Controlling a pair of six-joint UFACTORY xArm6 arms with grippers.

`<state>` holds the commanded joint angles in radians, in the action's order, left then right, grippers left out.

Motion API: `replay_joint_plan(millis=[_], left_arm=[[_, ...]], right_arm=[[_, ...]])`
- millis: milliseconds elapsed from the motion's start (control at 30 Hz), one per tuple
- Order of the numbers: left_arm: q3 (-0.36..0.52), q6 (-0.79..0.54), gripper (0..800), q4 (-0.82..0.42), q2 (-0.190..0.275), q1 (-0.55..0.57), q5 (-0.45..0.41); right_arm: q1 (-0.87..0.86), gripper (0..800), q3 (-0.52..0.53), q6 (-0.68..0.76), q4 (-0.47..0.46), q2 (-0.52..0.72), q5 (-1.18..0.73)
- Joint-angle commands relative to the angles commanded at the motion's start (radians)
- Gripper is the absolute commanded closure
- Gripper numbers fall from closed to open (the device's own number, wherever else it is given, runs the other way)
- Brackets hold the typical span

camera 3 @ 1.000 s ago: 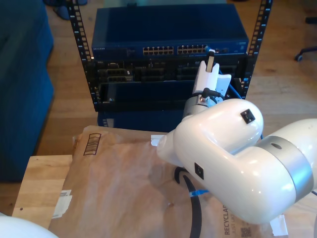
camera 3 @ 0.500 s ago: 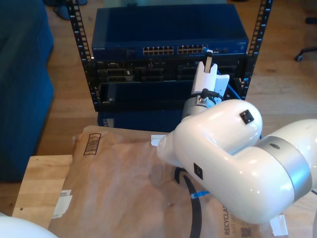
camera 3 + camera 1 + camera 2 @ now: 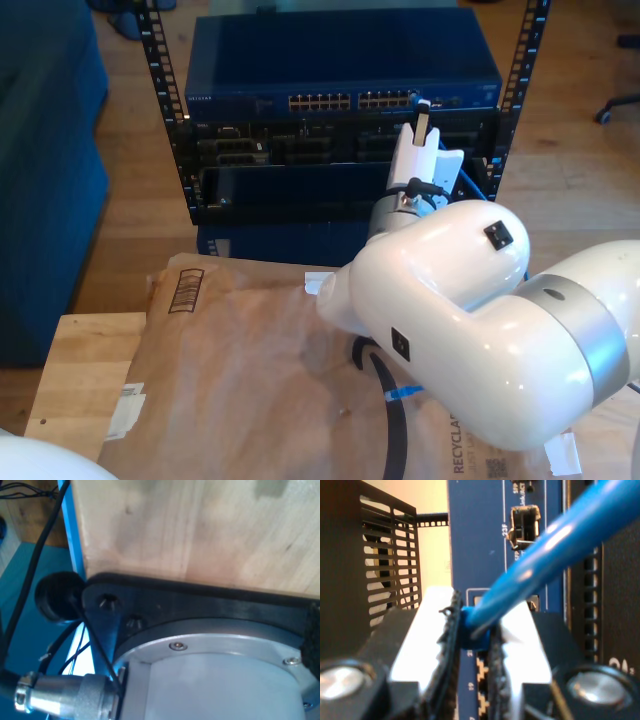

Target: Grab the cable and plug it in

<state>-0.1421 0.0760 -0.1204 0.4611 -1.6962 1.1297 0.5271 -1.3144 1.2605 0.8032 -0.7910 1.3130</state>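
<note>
Second wrist view: my second gripper (image 3: 472,630) is clenched on the cable (image 3: 555,540) near its plug, right at the blue switch (image 3: 340,60) in the exterior view's upper middle; a tilted plug — judging by the slanting cable — could miss the port.

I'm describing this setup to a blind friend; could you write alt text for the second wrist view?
My second gripper pinches the plug end of the bright-blue cable between its two fingers, held close to the blue network switch and its ports. A black vented rack panel stands beside the switch.
</note>
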Motion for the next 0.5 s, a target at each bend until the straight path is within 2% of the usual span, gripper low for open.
replay_joint_plan(millis=[500], left_arm=[[0.000, 0.000, 0, 0.000, 0.000, 0.000, 0.000]], right_arm=[[-0.003, 800, -0.028, 0.000, -0.025, -0.023, -0.002]])
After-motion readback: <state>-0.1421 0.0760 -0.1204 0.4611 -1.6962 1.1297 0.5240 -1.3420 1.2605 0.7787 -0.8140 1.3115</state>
